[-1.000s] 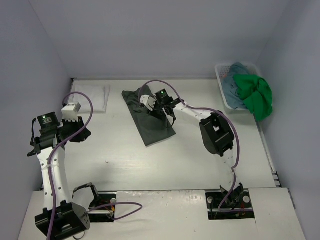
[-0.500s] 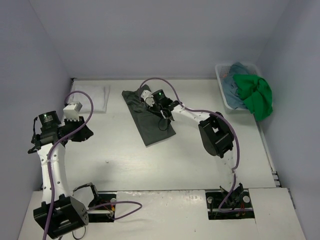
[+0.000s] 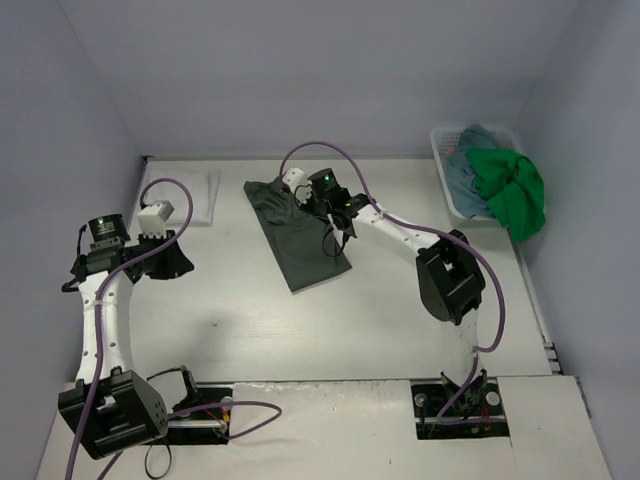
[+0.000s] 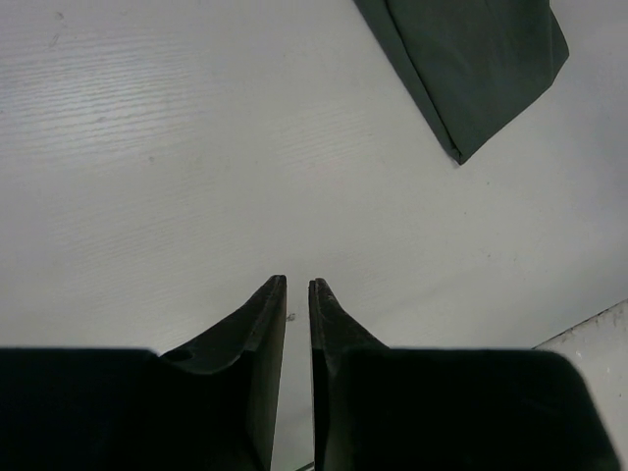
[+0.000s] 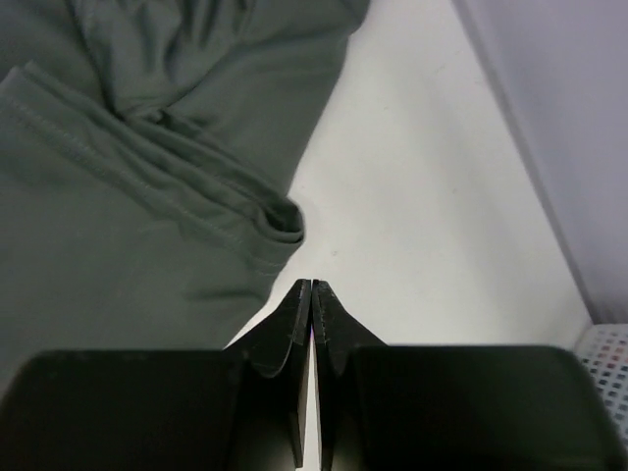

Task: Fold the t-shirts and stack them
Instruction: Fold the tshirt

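A dark grey-green t-shirt (image 3: pixel 298 238) lies folded in a long strip mid-table; it also shows as dark grey-green cloth (image 5: pixel 128 147) and as a near corner (image 4: pixel 471 59). My right gripper (image 3: pixel 303 197) (image 5: pixel 312 285) is shut and holds nothing, its tips just off the shirt's rolled sleeve edge at the back. My left gripper (image 3: pixel 172 262) (image 4: pixel 296 285) hangs over bare table to the left, all but shut with a thin slit and nothing in it. A white t-shirt (image 3: pixel 195 195) lies folded at the back left. Teal-blue (image 3: pixel 468 165) and bright green (image 3: pixel 512 190) t-shirts sit in the basket.
The white mesh basket (image 3: pixel 445 160) stands at the back right against the wall; its corner (image 5: pixel 608 363) shows in the right wrist view. The back wall runs close behind the right gripper. Purple cables loop over both arms.
The right gripper left the top of the dark shirt, moved toward the back edge and closed empty. The left arm shifted slightly right and back.
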Robot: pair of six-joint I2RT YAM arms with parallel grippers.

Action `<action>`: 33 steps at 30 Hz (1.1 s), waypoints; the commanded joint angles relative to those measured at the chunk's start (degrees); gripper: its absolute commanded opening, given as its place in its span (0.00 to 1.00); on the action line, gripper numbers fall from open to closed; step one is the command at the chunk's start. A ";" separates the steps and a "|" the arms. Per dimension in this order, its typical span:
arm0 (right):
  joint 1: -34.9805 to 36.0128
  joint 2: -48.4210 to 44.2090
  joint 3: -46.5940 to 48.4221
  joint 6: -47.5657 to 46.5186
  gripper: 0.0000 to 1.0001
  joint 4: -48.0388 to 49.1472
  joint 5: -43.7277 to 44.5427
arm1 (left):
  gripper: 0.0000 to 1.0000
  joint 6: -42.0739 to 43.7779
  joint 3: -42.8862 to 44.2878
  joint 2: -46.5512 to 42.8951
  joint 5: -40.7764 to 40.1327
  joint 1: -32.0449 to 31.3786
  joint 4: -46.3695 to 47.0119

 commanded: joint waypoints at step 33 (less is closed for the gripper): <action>-13.28 -6.07 -0.21 7.27 0.00 -4.89 -10.32 | 0.00 -4.39 37.39 54.50 -1.77 -35.23 18.15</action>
